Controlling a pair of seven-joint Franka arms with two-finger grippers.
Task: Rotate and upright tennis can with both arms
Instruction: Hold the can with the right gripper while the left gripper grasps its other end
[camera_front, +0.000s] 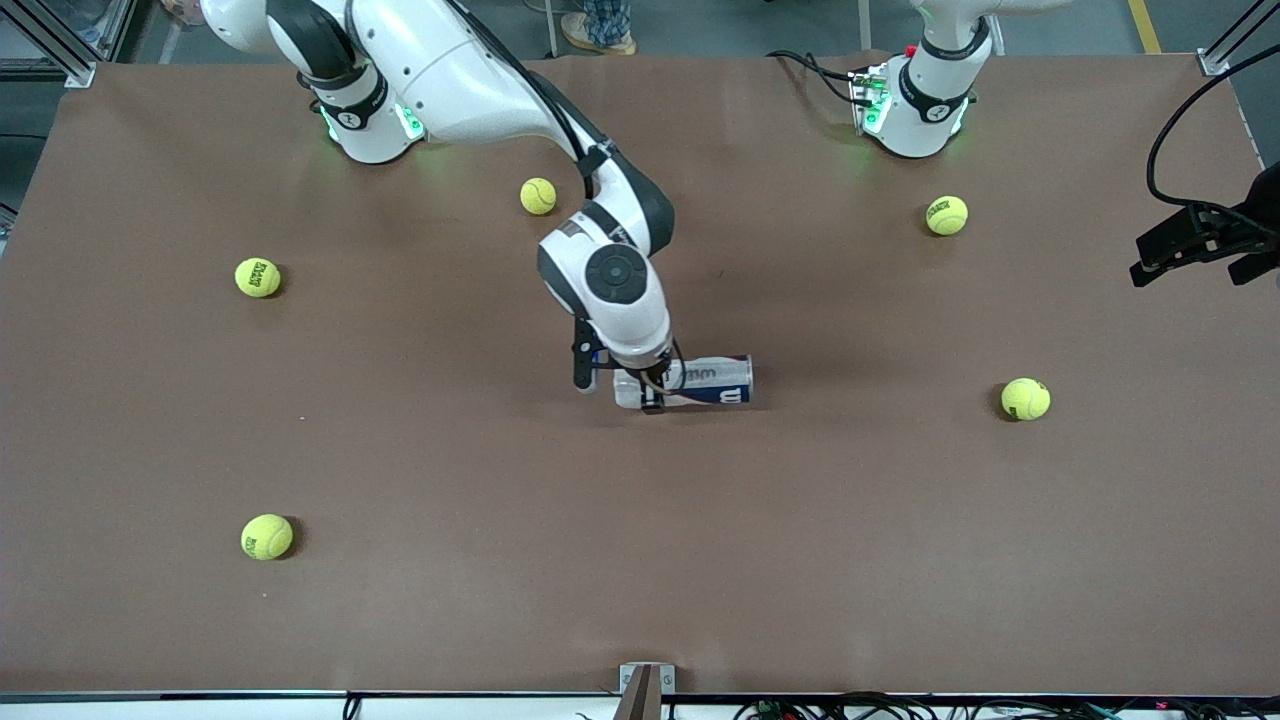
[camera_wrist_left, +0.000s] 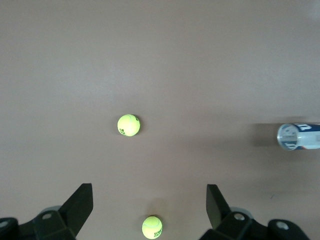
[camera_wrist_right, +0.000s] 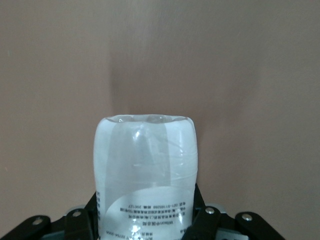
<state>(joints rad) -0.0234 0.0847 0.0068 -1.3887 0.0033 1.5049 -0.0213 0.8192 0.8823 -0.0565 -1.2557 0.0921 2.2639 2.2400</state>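
Held on its side above the middle of the table (camera_front: 420, 600): the tennis can (camera_front: 700, 381), long axis running between the two arms' ends, navy-and-white label showing, clear end toward the right arm's end. Looked empty, no balls visible through the clear part in the right wrist view, so probably light and easy to tip. Thin plastic wall, likely to flex under a hard squeeze; smooth and round, likely to roll or slip. Best taken across the barrel close to one end, leaving the rest of the length free for a second hold.

Straddled just so at the clear end by the right gripper (camera_front: 648, 385), one finger either side of the barrel, pads apparently against the wall in the right wrist view (camera_wrist_right: 145, 200). Judged closed on the can, which was lifted off the table.

Hovered over the table edge at the left arm's end: the left gripper (camera_front: 1195, 240), fingers spread wide and empty in its own view (camera_wrist_left: 150, 205), waiting well apart from the can.

Scattered round about, five tennis balls: the nearest to the can (camera_front: 1025, 398) toward the right arm's base, another toward the left arm's end, none touching the can.
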